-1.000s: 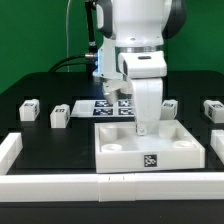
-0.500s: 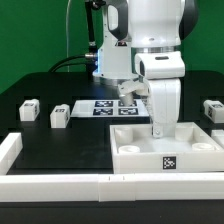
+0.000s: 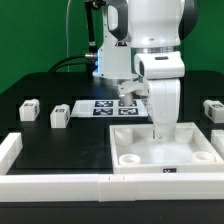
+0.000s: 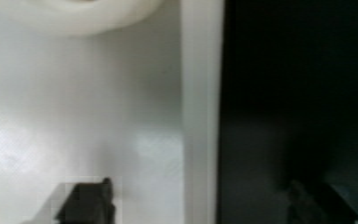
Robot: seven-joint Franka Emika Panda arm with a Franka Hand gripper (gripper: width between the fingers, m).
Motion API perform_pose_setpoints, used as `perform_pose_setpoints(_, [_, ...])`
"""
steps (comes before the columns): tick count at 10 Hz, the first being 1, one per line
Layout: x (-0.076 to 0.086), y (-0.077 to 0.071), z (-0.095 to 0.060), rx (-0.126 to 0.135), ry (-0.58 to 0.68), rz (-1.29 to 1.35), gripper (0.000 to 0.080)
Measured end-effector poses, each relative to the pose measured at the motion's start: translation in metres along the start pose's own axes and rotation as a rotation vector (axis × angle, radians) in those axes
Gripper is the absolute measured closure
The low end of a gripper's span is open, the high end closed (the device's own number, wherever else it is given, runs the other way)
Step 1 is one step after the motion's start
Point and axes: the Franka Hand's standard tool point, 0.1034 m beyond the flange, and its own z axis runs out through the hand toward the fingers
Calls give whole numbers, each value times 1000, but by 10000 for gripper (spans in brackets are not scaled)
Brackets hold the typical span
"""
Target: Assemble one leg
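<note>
White panel (image 3: 135, 163), marker board (image 3: 100, 108) and bars (image 3: 60, 184) on black tabletop (image 3: 50, 140)
The panel lay beneath the pincer (image 3: 160, 134), the marker board flat behind it, the bars in front and toward the exterior view's left.

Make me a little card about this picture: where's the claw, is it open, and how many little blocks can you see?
claw: pointing straight down at the far wall of the square tray
claw state: open, fingers on either side of the tray's wall, not squeezing it
held in claw: nothing
small blocks: three in view, all loose on the black table
marker board: lying flat behind the tray
</note>
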Motion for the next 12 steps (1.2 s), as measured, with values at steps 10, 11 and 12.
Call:
perform_pose_setpoints(10, [10,-11,-29,-27,-2,67,150])
perform_pose_setpoints(11, [18,-15,-40,-38,-1,98,150])
perform_pose_setpoints(12, [27,-19,-48,-46,1,134,150])
